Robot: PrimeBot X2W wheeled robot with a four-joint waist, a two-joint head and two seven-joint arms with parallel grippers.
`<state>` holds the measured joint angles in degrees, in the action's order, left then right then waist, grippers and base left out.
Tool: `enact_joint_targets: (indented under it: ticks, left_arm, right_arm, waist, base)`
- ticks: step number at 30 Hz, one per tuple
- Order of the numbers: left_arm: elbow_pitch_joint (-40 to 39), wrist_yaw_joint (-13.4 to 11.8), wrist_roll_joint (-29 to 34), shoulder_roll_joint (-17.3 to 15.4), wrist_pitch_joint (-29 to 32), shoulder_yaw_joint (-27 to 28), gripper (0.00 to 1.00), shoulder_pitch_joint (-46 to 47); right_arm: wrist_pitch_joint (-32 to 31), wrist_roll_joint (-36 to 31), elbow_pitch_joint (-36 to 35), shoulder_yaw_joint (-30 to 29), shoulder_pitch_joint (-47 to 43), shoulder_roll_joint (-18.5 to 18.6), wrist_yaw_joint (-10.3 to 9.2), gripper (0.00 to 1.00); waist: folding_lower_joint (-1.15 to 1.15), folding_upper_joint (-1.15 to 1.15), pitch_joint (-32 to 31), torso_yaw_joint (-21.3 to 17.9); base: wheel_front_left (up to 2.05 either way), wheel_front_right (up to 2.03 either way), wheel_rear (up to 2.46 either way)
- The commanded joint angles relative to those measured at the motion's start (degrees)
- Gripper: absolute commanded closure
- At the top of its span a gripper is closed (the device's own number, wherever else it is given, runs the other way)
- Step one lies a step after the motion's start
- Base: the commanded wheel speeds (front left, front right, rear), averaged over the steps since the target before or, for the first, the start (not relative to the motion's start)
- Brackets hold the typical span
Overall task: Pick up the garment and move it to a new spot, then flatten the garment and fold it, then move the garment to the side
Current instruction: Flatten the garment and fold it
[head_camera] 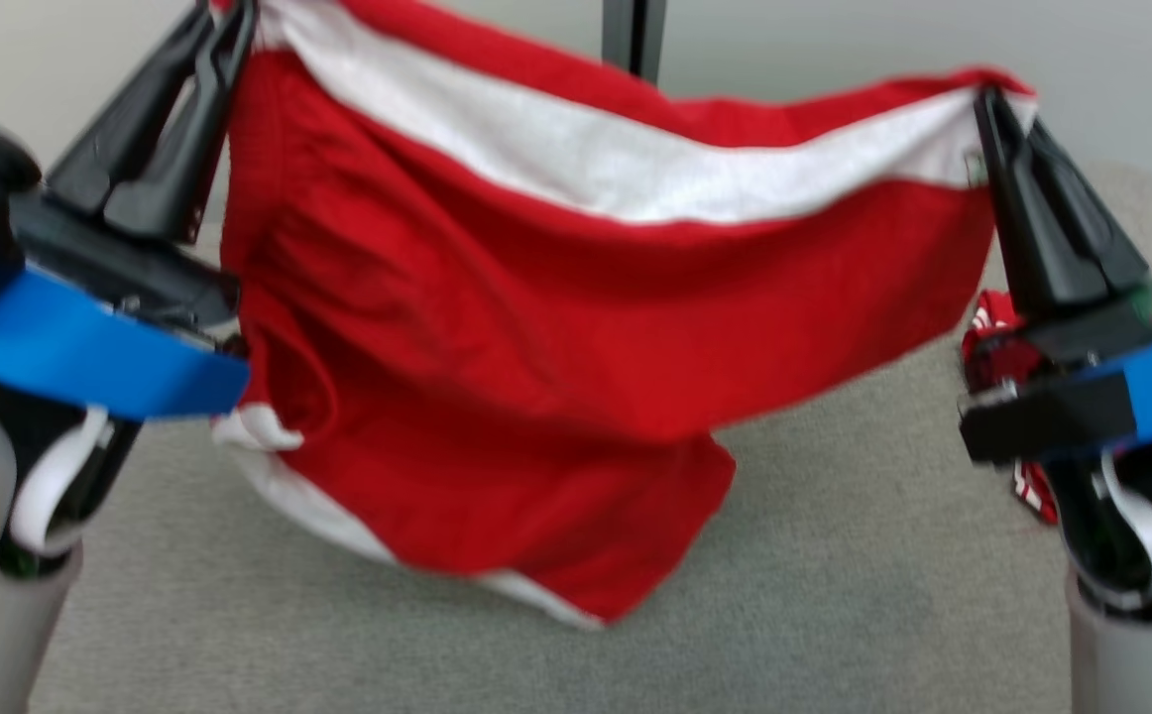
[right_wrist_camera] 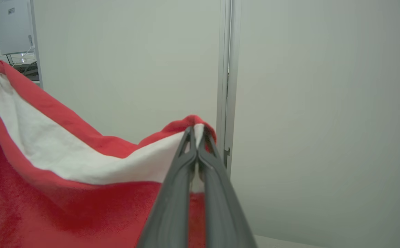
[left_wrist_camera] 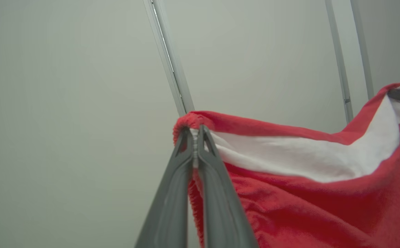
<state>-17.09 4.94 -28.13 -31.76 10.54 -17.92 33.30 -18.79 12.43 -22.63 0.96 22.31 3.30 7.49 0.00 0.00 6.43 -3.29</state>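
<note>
Red garment (head_camera: 536, 327) with a white band along its top hangs spread between both grippers, above a grey felt-like surface (head_camera: 834, 595). The left gripper (head_camera: 227, 25) is pinched tight on the upper left corner, though the top edge of the head view cuts off its fingertips and that corner. The right gripper (head_camera: 990, 104) is clamped just as narrowly on the upper right corner. Each wrist view shows cloth squeezed between fingers pressed nearly together. The fabric sags in the middle and its lower hem drops low; motion blur makes it impossible to tell whether it touches the surface. A small red-and-white item (head_camera: 992, 327) lies mostly hidden behind the right gripper, too obscured to identify.
</note>
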Motion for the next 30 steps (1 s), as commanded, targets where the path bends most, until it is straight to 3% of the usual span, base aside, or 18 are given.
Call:
enact_joint_targets:
  ticks: [1,9,13,18,23,30]
  left_arm:
    - [2.13,0.63,-0.76,0.58,0.43,-0.71,1.0,3.32]
    - [15.28,2.11,-1.32,2.78,-3.85,-2.05,1.0,20.73]
    - [21.74,2.25,-1.22,4.6,-8.41,-2.01,1.0,25.9]
    - [28.24,2.49,-2.16,5.68,-12.54,-3.45,1.0,25.08]
    - [34.13,2.64,-2.41,4.58,-17.85,-7.56,1.0,19.49]
    - [32.02,2.53,-5.67,4.74,-24.35,-10.56,1.0,6.96]
  right_arm:
    - [-0.01,0.69,2.38,0.22,3.82,0.21,0.01,1.0]
    - [6.5,-3.74,18.72,-2.09,26.36,-0.06,0.01,1.0]
    - [9.79,-4.58,23.36,-1.91,31.79,-0.38,0.01,1.0]
    - [12.34,-3.13,26.89,0.41,28.94,-0.41,0.01,1.0]
    - [15.7,-1.76,30.31,4.1,22.63,-0.39,0.01,1.0]
    - [19.16,-0.39,27.61,4.81,10.27,-0.38,0.01,1.0]
  waist:
    - [0.0,0.0,2.52,0.22]
    - [0.0,0.0,9.98,-2.62]
    - [0.0,0.0,13.42,-3.69]
    - [0.0,0.0,16.58,-4.27]
    - [0.0,0.0,18.66,-4.85]
    - [0.0,0.0,16.86,-3.8]
  base:
    - [0.0,0.0,0.0]
    - [0.0,0.0,0.0]
    - [0.0,0.0,0.0]
    - [0.0,0.0,0.0]
    - [0.0,0.0,0.0]
    - [0.0,0.0,0.0]
